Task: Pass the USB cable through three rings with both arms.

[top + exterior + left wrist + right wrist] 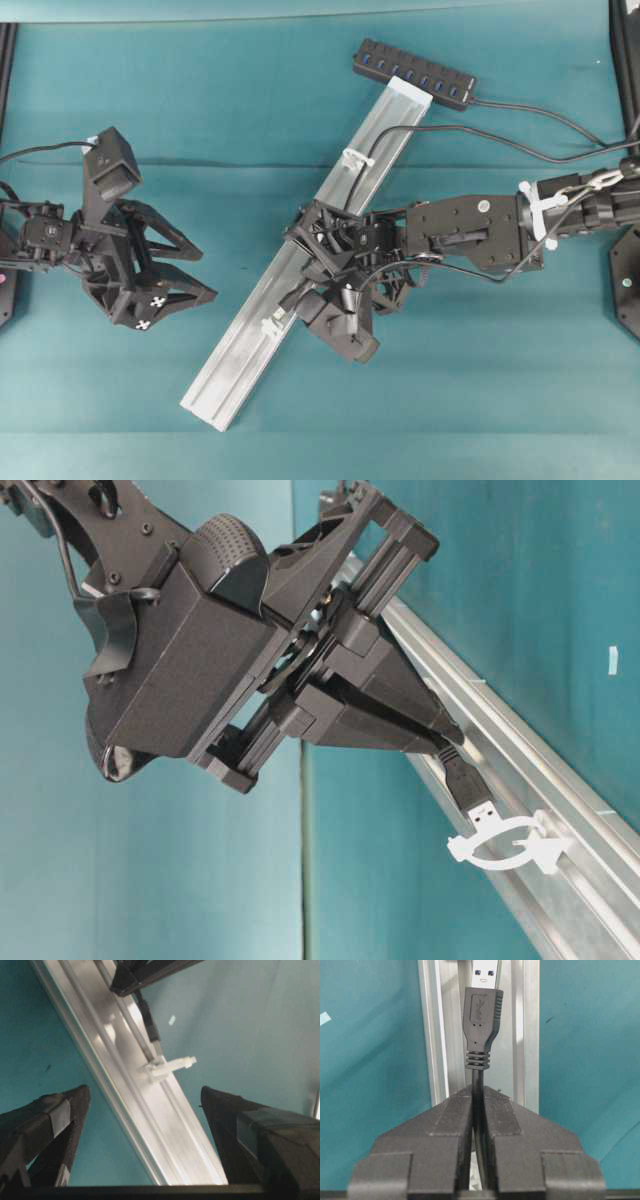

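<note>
You get bright, even light from above, with only soft shadows on the counter (250,110). Glare whitens the rail (145,1105) in your left wrist view, where the near fingers (47,1125) blur. The plug (481,1025) looks sharp.

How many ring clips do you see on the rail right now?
2. One ring sits on the upper part of the rail, near the hub; another is lower down, beside the plug. A third may be hidden under the right gripper.
</note>
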